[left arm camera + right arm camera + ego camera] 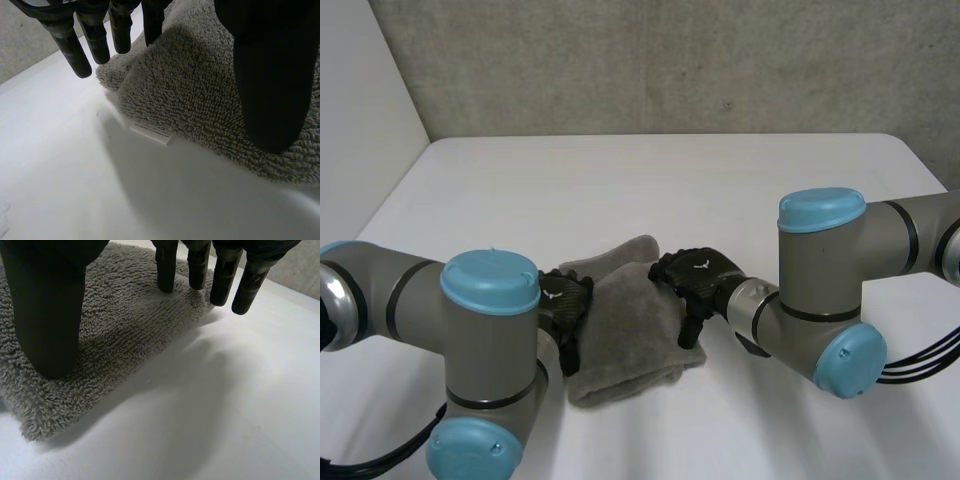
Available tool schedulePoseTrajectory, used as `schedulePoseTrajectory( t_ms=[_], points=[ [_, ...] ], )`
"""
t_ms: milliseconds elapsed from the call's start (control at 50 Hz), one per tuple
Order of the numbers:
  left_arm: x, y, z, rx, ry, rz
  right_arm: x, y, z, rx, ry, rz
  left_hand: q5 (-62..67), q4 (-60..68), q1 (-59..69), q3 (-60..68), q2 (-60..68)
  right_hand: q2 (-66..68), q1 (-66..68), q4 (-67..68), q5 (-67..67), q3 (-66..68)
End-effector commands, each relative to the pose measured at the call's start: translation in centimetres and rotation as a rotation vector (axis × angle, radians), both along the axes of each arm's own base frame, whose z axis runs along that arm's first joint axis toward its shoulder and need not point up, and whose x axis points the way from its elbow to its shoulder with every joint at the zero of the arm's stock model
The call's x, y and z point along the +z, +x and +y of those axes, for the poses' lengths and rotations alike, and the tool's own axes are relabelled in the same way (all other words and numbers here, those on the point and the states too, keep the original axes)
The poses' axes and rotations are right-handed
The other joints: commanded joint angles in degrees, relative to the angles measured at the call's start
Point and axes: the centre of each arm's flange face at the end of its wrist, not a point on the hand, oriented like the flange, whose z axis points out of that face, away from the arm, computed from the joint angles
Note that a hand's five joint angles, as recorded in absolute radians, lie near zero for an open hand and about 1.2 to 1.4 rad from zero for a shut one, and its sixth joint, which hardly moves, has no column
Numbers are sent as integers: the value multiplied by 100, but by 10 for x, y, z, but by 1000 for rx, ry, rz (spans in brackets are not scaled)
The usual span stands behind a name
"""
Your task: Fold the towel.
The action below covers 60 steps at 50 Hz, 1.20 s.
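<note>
A grey towel (625, 335) lies folded in a small thick stack near the table's front, between the two hands. My left hand (565, 300) stands at its left edge, fingers (100, 35) straight and apart from the thumb (270, 85), which hangs over the towel (200, 95); nothing is pinched. A white label (151, 134) sticks out under that edge. My right hand (695, 280) is over the towel's right edge, open, fingers (220, 275) straight above the pile (125, 325), thumb (50, 315) over the cloth.
The white table (670, 190) stretches bare behind the towel to a grey wall. Both forearms, with light-blue caps (490, 280) (822, 210), flank the towel near the front edge.
</note>
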Motion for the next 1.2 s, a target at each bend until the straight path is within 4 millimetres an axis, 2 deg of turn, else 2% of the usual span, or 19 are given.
schedulePoseTrajectory(
  t_ms=[20, 40, 60, 80, 100, 140, 160, 200, 220, 240, 260, 300, 320, 360, 380, 420, 520, 780, 1200],
  points=[
    [27, -2, -3, 0, -61, 49, 34, -2, -2, -15, -94, -29, 71, 94, 98, 89, 95, -276, -279, -314, -359, -203],
    [39, -2, -4, 0, -90, 68, 46, -5, -5, -38, -128, -44, 71, 94, 98, 89, 95, -276, -279, -314, -359, -203],
    [39, -2, -4, 0, -91, 68, 46, -5, -6, -38, -128, -44, 71, 94, 98, 89, 95, -276, -279, -314, -359, -203],
    [52, -2, -5, 1, -123, 88, 60, -7, -6, -57, -169, -61, 55, 77, 81, 72, 78, -276, -279, -314, -359, -203],
    [52, -2, -5, 1, -124, 88, 60, -7, -6, -57, -170, -61, 55, 77, 81, 72, 78, -276, -279, -314, -359, -203],
    [82, 3, -8, 13, -196, 129, 93, -12, -5, -98, -270, -110, 55, 77, 81, 72, 78, -276, -279, -314, -359, -203],
    [82, 3, -8, 13, -197, 129, 93, -13, -5, -99, -270, -110, 55, 77, 81, 72, 78, -276, -279, -314, -359, -203],
    [112, 13, -11, 37, -269, 172, 118, -21, -3, -157, -349, -142, 55, 77, 81, 72, 78, -276, -279, -314, -359, -203],
    [112, 13, -11, 37, -269, 172, 119, -21, -3, -157, -350, -143, 55, 77, 81, 72, 78, -276, -279, -314, -359, -203],
    [126, 19, -13, 57, -302, 192, 127, -26, -3, -192, -373, -154, 71, 93, 98, 89, 95, -276, -279, -314, -359, -203],
    [126, 20, -13, 57, -302, 192, 127, -26, -3, -192, -373, -154, 71, 94, 98, 89, 95, -276, -279, -314, -359, -203],
    [151, 33, -15, 87, -358, 226, 143, -39, -3, -278, -408, -166, 55, 77, 81, 72, 78, -276, -279, -314, -359, -203],
    [151, 33, -15, 87, -359, 226, 143, -39, -3, -279, -408, -166, 55, 77, 81, 72, 78, -276, -279, -314, -359, -203],
    [175, 48, -13, 103, -396, 252, 165, -56, -1, -366, -464, -181, 55, 77, 81, 72, 78, -276, -279, -314, -359, -203],
    [175, 48, -13, 103, -396, 252, 165, -56, -1, -366, -464, -181, 55, 77, 81, 72, 78, -276, -279, -314, -359, -203],
    [189, 63, -14, 111, -407, 266, 182, -71, 3, -421, -505, -199, 4, 26, 31, 22, 28, -276, -279, -314, -359, -203],
    [195, 73, -16, 104, -394, 287, 192, -82, 9, -445, -527, -209, -13, 9, 14, 5, 11, -276, -279, -314, -359, -203],
    [193, 74, -17, 118, -353, 368, 189, -95, 1, -486, -525, -190, -13, 9, 14, 5, 11, -276, -279, -314, -359, -203],
    [198, 71, -21, 112, -376, 379, 185, -95, -1, -488, -516, -181, -97, -74, -70, -79, -73, -276, -279, -314, -359, -203]
  ],
)
